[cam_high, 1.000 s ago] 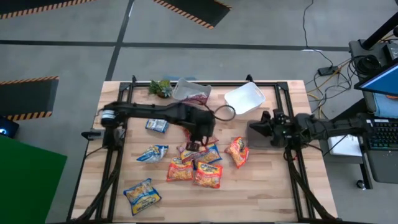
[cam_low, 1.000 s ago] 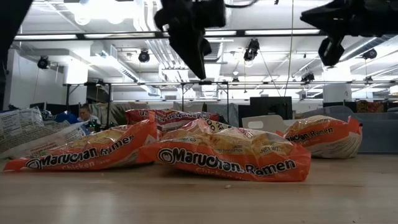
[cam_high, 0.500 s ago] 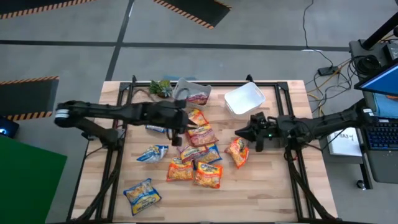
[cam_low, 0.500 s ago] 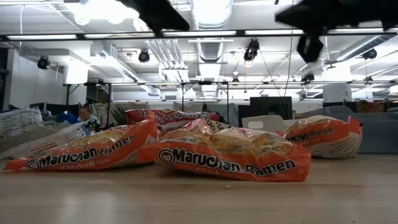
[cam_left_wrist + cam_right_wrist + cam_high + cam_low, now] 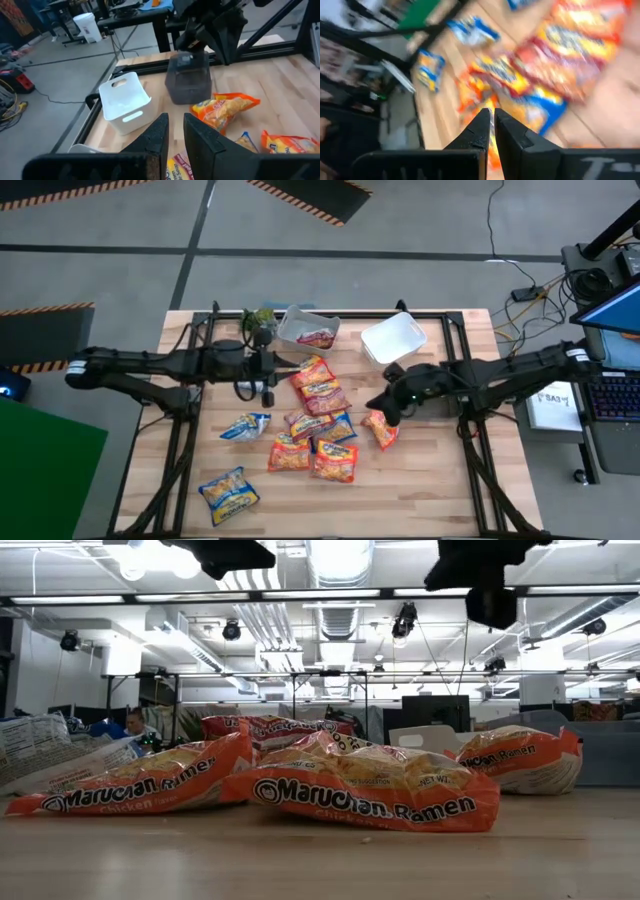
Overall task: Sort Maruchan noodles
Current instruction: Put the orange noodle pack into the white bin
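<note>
The right gripper (image 5: 386, 404) hangs above the table just beside an orange noodle packet (image 5: 381, 426) lying apart at the right of the pile, its 2 fingers (image 5: 481, 131) pressed almost together with only a thin slit between them and nothing held. The left gripper (image 5: 266, 376) sits near the back-left of the table, just left of the topmost orange packets (image 5: 320, 386), its fingers (image 5: 156, 137) likewise nearly closed and empty. Between the 2 arms the noodle packets (image 5: 315, 442) lie in a loose overlapping heap at the middle of the wooden table (image 5: 430, 490). A blue-and-yellow packet (image 5: 245, 426) lies just left of the heap and another (image 5: 228, 493) sits well apart near the front-left corner. At the back edge, a clear tub (image 5: 305, 328) holds 1 reddish packet (image 5: 318, 338), with a white tub (image 5: 393, 339) to its right and a small green plant (image 5: 258, 319) to its left.
</note>
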